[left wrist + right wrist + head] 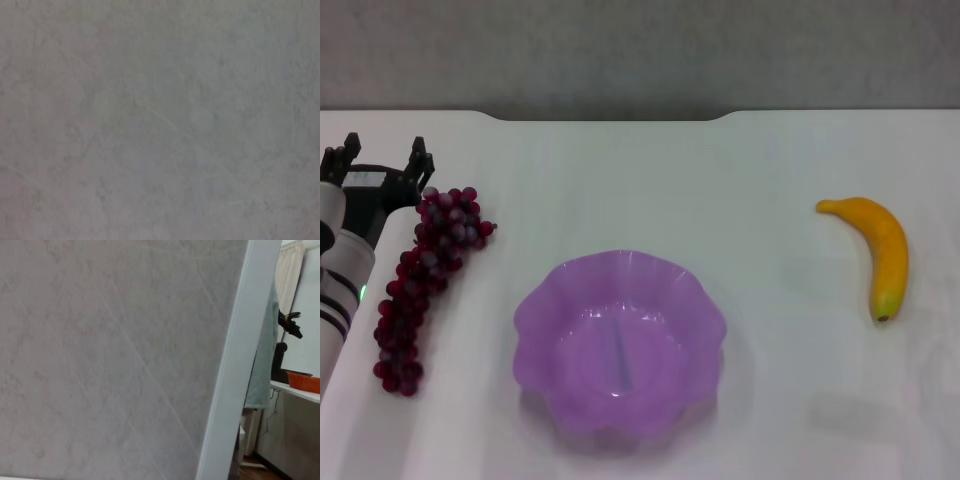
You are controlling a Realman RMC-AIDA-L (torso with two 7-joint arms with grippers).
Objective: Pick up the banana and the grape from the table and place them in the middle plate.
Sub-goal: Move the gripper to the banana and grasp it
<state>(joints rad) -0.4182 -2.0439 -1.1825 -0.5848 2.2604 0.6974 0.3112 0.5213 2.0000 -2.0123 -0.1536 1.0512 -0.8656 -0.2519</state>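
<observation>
Left claw: mine, fingers spread wide, empty, at the surface's far left, just beside the top of the grape.
Right claw: not visible.
Grape: lying on the surface, left of the middle plate.
Middle plate: centre, empty.
Banana: far right, well apart from the plate.

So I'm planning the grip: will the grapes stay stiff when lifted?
Probably not. The grapes are a long bunch of many small berries, so the free end will likely droop. Round berries may slip. The left gripper is open beside it.
</observation>
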